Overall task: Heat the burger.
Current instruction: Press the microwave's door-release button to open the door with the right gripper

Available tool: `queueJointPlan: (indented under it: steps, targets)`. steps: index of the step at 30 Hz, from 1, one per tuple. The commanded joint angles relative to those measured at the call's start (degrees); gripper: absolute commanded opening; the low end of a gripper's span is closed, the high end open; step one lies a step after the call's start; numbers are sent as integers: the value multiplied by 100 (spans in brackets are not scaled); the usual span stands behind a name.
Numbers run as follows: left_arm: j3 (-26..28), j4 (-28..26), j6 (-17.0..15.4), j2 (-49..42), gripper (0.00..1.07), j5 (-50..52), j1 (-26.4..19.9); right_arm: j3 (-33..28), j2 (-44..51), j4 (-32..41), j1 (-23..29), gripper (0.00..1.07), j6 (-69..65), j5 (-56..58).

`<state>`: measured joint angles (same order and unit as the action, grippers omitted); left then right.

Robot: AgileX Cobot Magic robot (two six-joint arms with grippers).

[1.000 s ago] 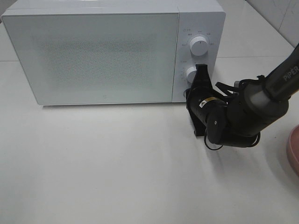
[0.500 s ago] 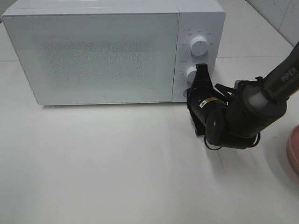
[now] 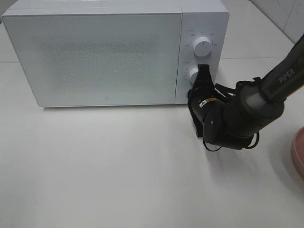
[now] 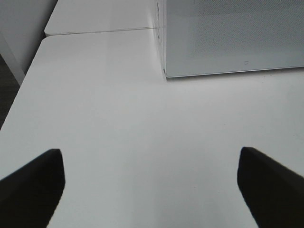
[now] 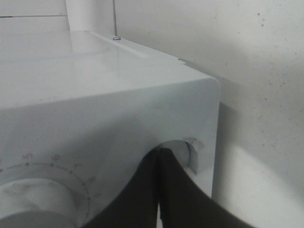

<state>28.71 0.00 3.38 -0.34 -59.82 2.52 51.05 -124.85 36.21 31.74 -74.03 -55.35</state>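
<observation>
Microwave [image 3: 104,57]: door closed, standing on the worktop [image 3: 95,166].
Right pincer [image 5: 159,154]: fingers pressed together, gripping nothing; tips against the microwave's lower knob [image 3: 193,74].
Left pincer [image 4: 149,154]: fingers spread wide, empty, over the worktop near the microwave's front left corner.
Burger: seen in no view; place could not be told.
Plate [image 3: 298,154]: pink rim, well right of the microwave.

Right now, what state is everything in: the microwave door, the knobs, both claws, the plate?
Microwave door: closed.
Upper knob: setting too small to read.
Lower knob: setting too small to read.
Right claw: shut, tips against the lower knob.
Left claw: open, empty, over the table.
Pink plate: flat, mostly out of frame.
Burger: not in view.
</observation>
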Motion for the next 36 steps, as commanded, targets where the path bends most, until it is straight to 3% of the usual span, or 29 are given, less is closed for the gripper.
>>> queueJointPlan:
  steps: [1,27,36]
  targets:
    - [-11,34,6,-97,91,17,-11,688,-63,-120,-252,0,246,-1960]
    - [-11,34,6,-97,91,17,-11,877,-189,-315,-361,0,246,-1845]
    - [-11,34,6,-97,91,17,-11,521,-86,-498,-344,0,201,-1341]
